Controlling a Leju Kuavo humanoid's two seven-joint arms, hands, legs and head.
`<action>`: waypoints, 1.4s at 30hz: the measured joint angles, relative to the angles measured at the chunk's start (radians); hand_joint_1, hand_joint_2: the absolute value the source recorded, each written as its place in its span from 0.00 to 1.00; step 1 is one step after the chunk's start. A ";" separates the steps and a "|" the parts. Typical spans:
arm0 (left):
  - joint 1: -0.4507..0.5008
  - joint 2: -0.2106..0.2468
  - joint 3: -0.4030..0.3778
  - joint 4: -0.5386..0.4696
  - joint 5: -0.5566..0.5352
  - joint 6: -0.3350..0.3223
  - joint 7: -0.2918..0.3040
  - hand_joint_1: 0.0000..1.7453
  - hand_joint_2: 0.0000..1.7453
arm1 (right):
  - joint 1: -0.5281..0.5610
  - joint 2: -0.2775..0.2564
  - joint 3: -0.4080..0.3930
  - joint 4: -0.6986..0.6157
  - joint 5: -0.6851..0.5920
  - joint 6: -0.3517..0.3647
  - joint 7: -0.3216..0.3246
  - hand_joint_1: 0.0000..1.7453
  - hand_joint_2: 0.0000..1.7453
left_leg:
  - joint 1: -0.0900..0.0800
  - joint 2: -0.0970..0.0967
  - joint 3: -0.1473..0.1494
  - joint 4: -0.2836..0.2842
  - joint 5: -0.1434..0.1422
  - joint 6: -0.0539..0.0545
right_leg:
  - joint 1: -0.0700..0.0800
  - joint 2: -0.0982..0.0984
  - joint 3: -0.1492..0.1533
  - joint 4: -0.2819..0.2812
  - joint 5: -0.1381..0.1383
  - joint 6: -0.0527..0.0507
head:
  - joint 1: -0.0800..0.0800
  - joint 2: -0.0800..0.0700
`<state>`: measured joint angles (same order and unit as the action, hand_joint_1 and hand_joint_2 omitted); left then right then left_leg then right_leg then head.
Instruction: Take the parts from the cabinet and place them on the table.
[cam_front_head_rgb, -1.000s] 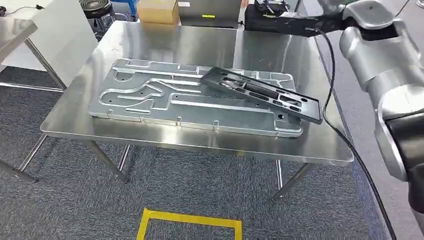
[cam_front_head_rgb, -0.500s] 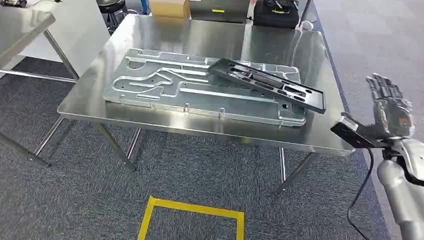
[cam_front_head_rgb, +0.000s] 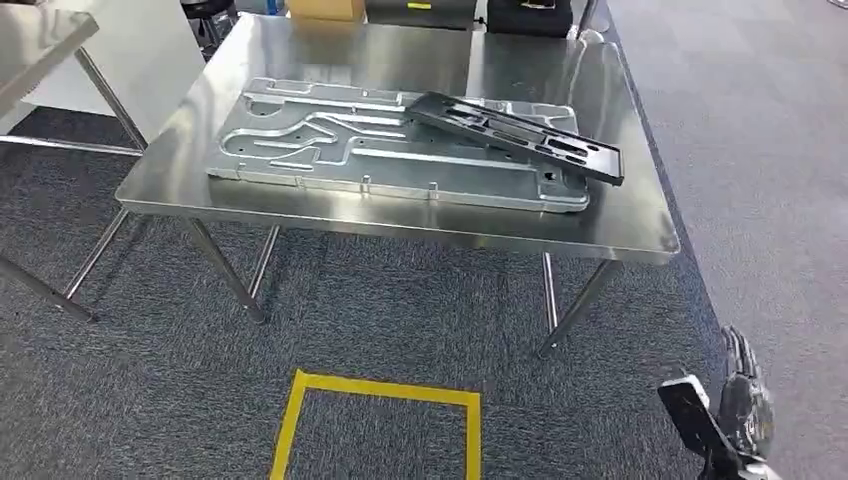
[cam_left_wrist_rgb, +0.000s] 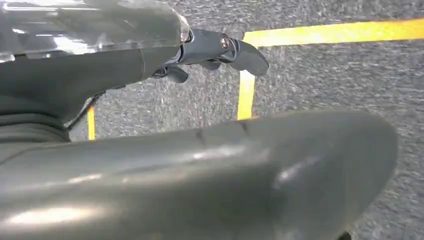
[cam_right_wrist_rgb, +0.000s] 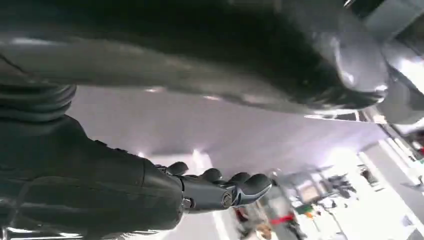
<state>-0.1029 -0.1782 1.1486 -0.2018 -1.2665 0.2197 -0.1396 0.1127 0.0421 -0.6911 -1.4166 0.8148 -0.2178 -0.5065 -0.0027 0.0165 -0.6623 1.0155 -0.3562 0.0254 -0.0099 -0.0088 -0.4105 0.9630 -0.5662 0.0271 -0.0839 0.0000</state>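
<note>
A large silver machined plate (cam_front_head_rgb: 330, 150) lies flat on the steel table (cam_front_head_rgb: 400, 228). A long black slotted part (cam_front_head_rgb: 515, 135) rests across the plate's right end, tilted on top of it. My right hand (cam_front_head_rgb: 745, 400) hangs low beside my body, off the table's front right corner, over the carpet. In the right wrist view that hand (cam_right_wrist_rgb: 220, 192) has its fingers stretched out and holds nothing. In the left wrist view my left hand (cam_left_wrist_rgb: 220, 50) hangs over the carpet with nothing in its fingers.
A yellow tape square (cam_front_head_rgb: 380, 400) marks the grey carpet in front of the table; the same yellow tape (cam_left_wrist_rgb: 247, 85) lies under my left hand. A second table (cam_front_head_rgb: 40, 40) stands at the far left. A cardboard box (cam_front_head_rgb: 325, 8) sits beyond the table's far edge.
My right arm has dropped from above the table's right side to low beside my body. The camera has shifted, so the table sits higher in the picture. Both parts stay put.
</note>
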 joint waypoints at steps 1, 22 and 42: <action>-0.002 0.000 0.000 0.000 0.000 0.000 0.000 0.00 0.00 | 0.000 0.026 -0.022 0.024 -0.003 0.002 -0.008 0.00 0.00 | 0.003 0.001 0.000 -0.003 0.011 -0.005 | 0.005 0.001 -0.006 -0.004 0.005 -0.007 | 0.001 0.000; 0.008 0.017 -0.051 -0.001 -0.052 0.011 0.008 0.00 0.00 | -0.192 0.088 -0.429 1.138 -0.201 0.132 0.329 0.00 0.00 | 0.016 -0.005 0.175 -0.037 -0.148 0.015 | -0.003 0.025 -0.274 0.226 0.023 0.017 | 0.000 0.000; 0.011 0.019 -0.061 -0.001 -0.051 -0.015 0.033 0.00 0.00 | -0.208 0.084 -0.425 1.195 -0.108 0.145 0.373 0.00 0.00 | 0.016 -0.008 0.109 0.155 -0.222 -0.042 | 0.000 0.009 -0.166 0.043 0.122 -0.038 | 0.000 0.000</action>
<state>-0.0922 -0.1595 1.0880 -0.2026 -1.3176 0.2048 -0.1064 -0.0958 0.1259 -1.1158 -0.2216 0.7073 -0.0725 -0.1339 0.0129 0.0088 -0.5538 1.1703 -0.5778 -0.0163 -0.0099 0.0004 -0.5762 1.0063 -0.4443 -0.0106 -0.0839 0.0000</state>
